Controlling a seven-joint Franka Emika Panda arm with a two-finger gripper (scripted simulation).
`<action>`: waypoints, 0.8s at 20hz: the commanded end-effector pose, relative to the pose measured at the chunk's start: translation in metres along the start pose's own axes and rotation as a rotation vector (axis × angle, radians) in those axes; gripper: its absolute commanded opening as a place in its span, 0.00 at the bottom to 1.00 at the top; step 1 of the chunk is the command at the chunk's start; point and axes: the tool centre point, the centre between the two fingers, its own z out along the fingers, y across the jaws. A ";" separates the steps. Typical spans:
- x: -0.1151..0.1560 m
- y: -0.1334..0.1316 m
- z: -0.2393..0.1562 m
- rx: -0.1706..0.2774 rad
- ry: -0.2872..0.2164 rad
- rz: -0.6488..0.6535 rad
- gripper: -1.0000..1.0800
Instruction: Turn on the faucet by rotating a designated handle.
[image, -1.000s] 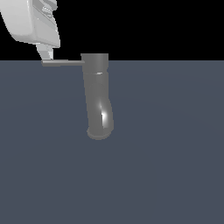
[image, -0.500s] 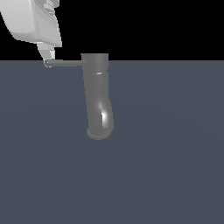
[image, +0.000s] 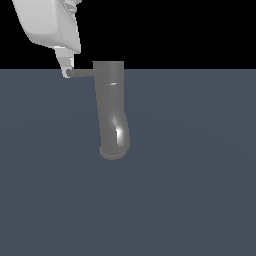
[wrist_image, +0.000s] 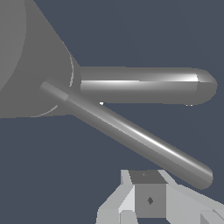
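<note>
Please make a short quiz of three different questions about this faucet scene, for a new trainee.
1. True or false: the fingers reach the outer end of the handle.
2. Which part is thicker, the handle or the faucet tube?
3. Multiple choice: on which side of the faucet head does the handle stick out, in the exterior view? A) left B) right

Key:
1. True.
2. The faucet tube.
3. A.

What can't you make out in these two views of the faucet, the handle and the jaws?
- Gripper, exterior view: one finger shows at the handle tip; jaws open or shut unclear.
- Gripper, wrist view: cut off by the picture edge; contact with the handle unclear.
- Faucet head, wrist view: cropped by the frame edge.
- Arm, exterior view: cut off by the frame edge above the gripper.
</note>
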 end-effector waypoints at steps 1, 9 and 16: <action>0.014 0.008 0.000 -0.002 0.000 0.013 0.00; 0.038 0.031 0.000 -0.004 0.000 0.012 0.00; 0.061 0.027 0.000 -0.002 0.001 0.006 0.00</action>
